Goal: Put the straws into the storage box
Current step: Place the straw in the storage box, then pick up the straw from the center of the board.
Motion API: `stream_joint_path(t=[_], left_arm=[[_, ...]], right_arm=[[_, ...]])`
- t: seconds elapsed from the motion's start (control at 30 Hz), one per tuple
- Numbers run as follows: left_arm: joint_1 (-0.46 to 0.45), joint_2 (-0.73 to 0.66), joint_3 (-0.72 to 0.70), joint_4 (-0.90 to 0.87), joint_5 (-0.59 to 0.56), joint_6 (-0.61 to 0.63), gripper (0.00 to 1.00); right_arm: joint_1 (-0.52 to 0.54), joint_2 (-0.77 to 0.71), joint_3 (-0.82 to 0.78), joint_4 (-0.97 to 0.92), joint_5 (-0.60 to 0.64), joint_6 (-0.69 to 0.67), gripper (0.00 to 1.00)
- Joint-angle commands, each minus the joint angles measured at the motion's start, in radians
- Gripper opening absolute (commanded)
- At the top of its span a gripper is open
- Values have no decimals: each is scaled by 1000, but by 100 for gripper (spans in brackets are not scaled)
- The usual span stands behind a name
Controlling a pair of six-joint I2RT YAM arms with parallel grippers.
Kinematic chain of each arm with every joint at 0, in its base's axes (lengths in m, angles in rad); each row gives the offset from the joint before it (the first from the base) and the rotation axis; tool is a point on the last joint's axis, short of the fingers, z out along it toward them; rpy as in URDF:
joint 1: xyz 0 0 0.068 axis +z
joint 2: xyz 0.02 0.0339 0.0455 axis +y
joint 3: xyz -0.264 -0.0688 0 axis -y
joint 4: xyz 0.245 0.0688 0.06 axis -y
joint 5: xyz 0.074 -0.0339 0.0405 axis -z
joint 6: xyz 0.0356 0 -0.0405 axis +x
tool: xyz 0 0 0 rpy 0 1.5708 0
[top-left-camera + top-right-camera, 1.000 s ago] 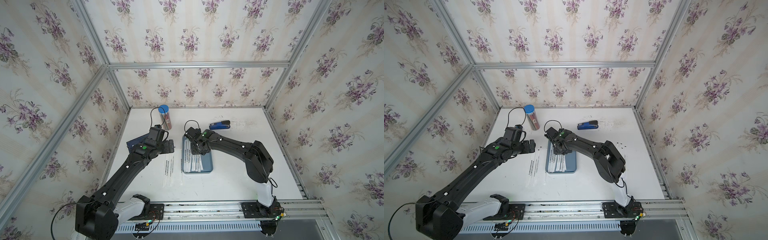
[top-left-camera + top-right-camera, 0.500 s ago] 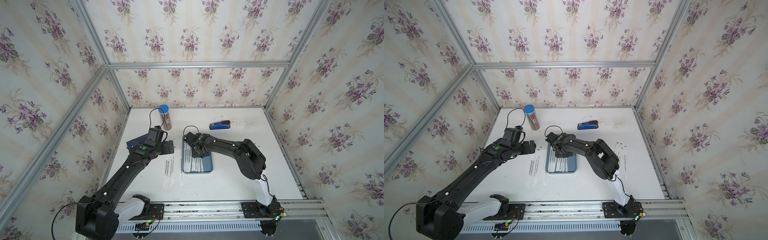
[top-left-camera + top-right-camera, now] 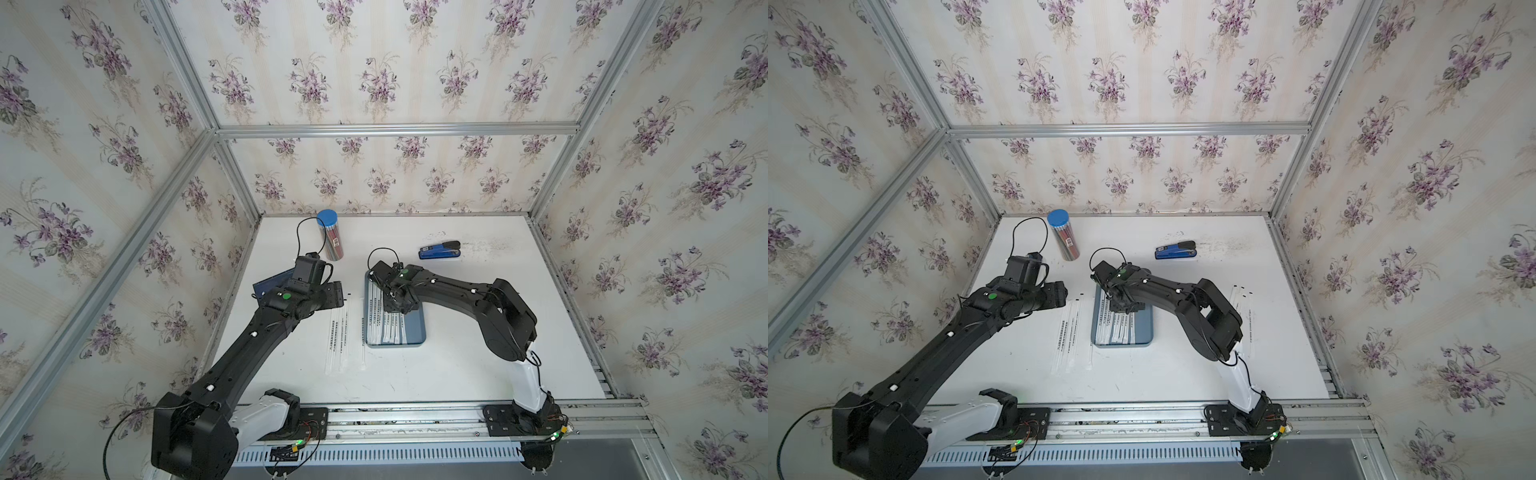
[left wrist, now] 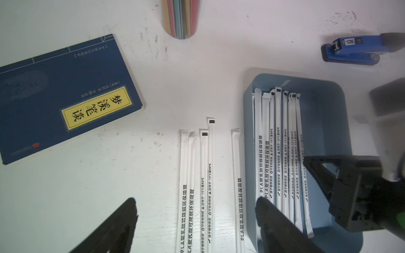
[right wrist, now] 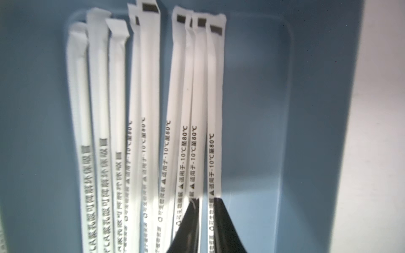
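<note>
At the middle of the tabletop: box lying far-to-near; inside, straws in a flat parallel row against the wall toward the left edge. Judged the only way to fit, being about as long as the box. Low over that row, right claw: tips narrow, outermost straw between them; pinched or released, cannot tell. Set beside its neighbours, presumably to keep the bare half free for the rest.

Over loose straws between box and left edge, left claw: wide, empty, hovering; likely lined up for the next pick. One more straw just beside the box wall; further straws toward the right edge, partly behind the right arm.

Off-task: book near the left edge; pencil tube by the far left corner; stapler near the far edge — none touching the box.

Tabletop white, scuffed with dark specks toward the far edge; white wrappers hard to pick out on it. Around: floral wallpaper on three sides, aluminium frame, rail along the near edge.
</note>
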Motion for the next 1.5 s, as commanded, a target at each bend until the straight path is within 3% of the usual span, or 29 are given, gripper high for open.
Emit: stream_joint_path(t=[0.0, 0.3, 0.83, 1.07, 1.47], left_arm=[[10, -7, -7, -45, -38, -36, 77], [50, 158, -70, -153, 34, -129, 40], [53, 285, -127, -67, 163, -86, 38], [52, 329, -132, -53, 163, -74, 38], [48, 396, -127, -68, 126, -57, 28]], right_arm=[[-2, -37, 19, -43, 16, 1, 21], [-7, -108, 35, -41, 11, -16, 22], [-10, -115, -26, 5, 2, -18, 22], [-15, -119, -33, 5, 8, -19, 22], [-17, -126, -39, 9, 9, -19, 22]])
